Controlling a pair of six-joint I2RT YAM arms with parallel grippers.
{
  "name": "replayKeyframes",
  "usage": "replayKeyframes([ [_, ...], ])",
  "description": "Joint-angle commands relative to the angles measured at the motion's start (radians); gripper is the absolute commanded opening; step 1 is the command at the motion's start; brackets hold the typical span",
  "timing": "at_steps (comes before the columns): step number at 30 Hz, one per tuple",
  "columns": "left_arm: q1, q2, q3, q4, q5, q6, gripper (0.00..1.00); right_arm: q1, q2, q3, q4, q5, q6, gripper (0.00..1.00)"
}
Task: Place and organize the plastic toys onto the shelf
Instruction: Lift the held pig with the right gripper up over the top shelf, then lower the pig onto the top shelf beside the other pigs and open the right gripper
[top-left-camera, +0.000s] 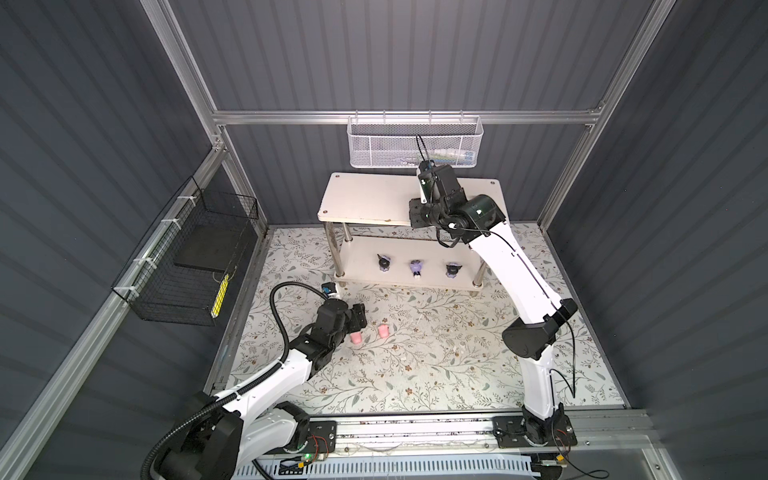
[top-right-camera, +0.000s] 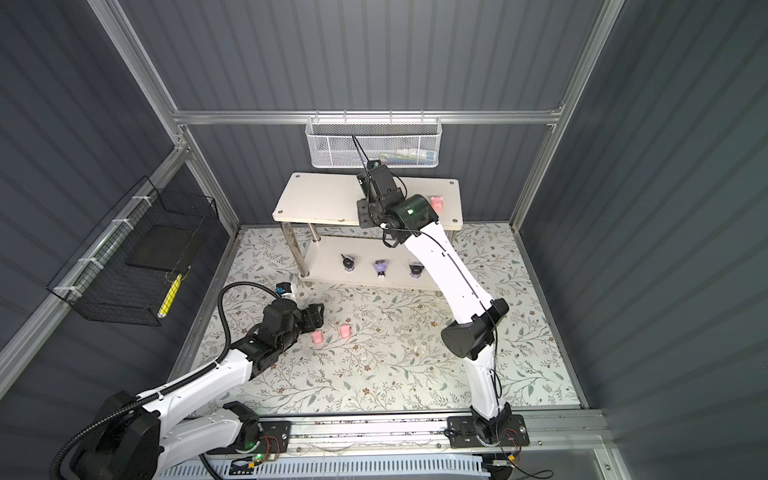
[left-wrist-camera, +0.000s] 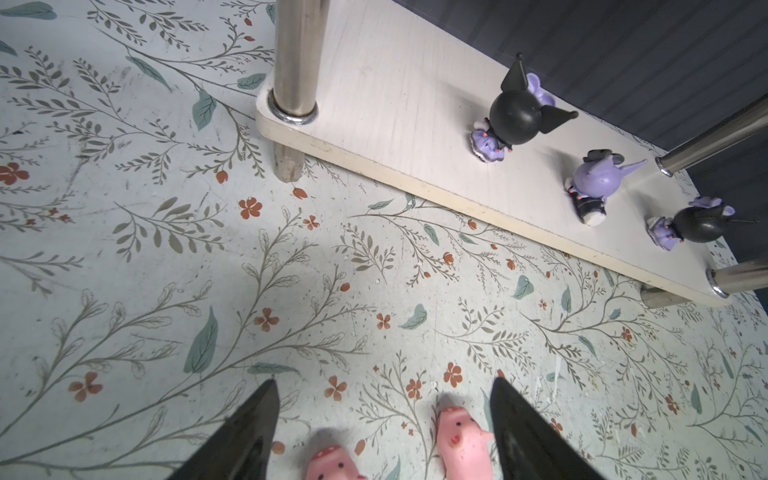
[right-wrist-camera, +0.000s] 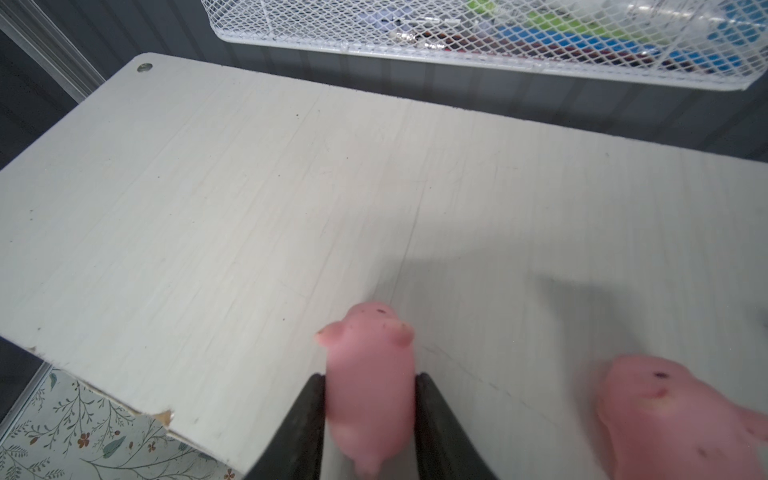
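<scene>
Right pincer (right-wrist-camera: 370, 380): I'm clenched on held pig (right-wrist-camera: 368, 365), shelf (right-wrist-camera: 208, 208) top; neighbour pig (right-wrist-camera: 665, 415) just right.
Left pincer (left-wrist-camera: 384, 382): released over loose pigs (left-wrist-camera: 461, 436).

Three figurines (top-left-camera: 416, 268) on shelf (top-left-camera: 365, 199) — lower tier

The shelf (right-wrist-camera: 291, 187) is showing matt, whitish wood-grain boards, chipped at one edge, and its legs (left-wrist-camera: 296, 58) are gleaming as polished metal. The pink pig (right-wrist-camera: 370, 386) is looking smooth and rubbery; the purple figurines (left-wrist-camera: 598, 178) are shining faintly like plastic. The surface (left-wrist-camera: 166, 249) is wearing matt floral print.
</scene>
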Motion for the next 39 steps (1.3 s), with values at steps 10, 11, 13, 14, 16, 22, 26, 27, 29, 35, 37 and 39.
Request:
replayKeyframes([
  [10,0.006,0.011,-0.022,0.017,0.002,-0.015,0.80,-0.003,0.024,0.018,0.016,-0.044,0.033,0.41],
  [11,0.005,0.012,-0.022,0.017,0.003,-0.016,0.80,-0.004,0.024,0.017,0.015,-0.047,0.034,0.42],
  [13,0.005,0.012,-0.020,0.017,0.004,-0.015,0.80,-0.002,0.024,0.014,0.013,-0.053,0.038,0.46],
  [14,0.005,0.012,-0.020,0.017,0.005,-0.015,0.80,-0.003,0.023,0.014,0.011,-0.055,0.037,0.48],
  [16,0.006,0.010,-0.022,0.015,0.004,-0.015,0.80,-0.003,0.016,0.010,0.012,-0.055,0.036,0.51],
  [22,0.004,0.006,-0.025,0.011,0.000,-0.015,0.80,-0.002,-0.029,-0.028,0.043,-0.049,0.026,0.56],
  [26,0.005,0.006,-0.022,0.009,0.001,-0.016,0.80,-0.003,-0.055,-0.041,0.054,-0.044,0.017,0.59],
  [27,0.005,0.007,-0.021,0.009,0.001,-0.016,0.80,-0.003,-0.064,-0.049,0.060,-0.043,0.015,0.59],
  [29,0.005,0.006,-0.020,0.009,0.001,-0.015,0.80,-0.003,-0.087,-0.074,0.081,-0.044,0.014,0.61],
  [35,0.004,0.008,-0.019,0.008,0.002,-0.015,0.80,-0.002,-0.119,-0.115,0.094,-0.064,0.024,0.63],
  [37,0.005,0.008,-0.019,0.006,0.000,-0.015,0.80,-0.001,-0.126,-0.129,0.096,-0.083,0.030,0.63],
  [39,0.005,0.009,-0.020,0.008,0.001,-0.016,0.80,0.001,-0.135,-0.151,0.107,-0.097,0.037,0.63],
])
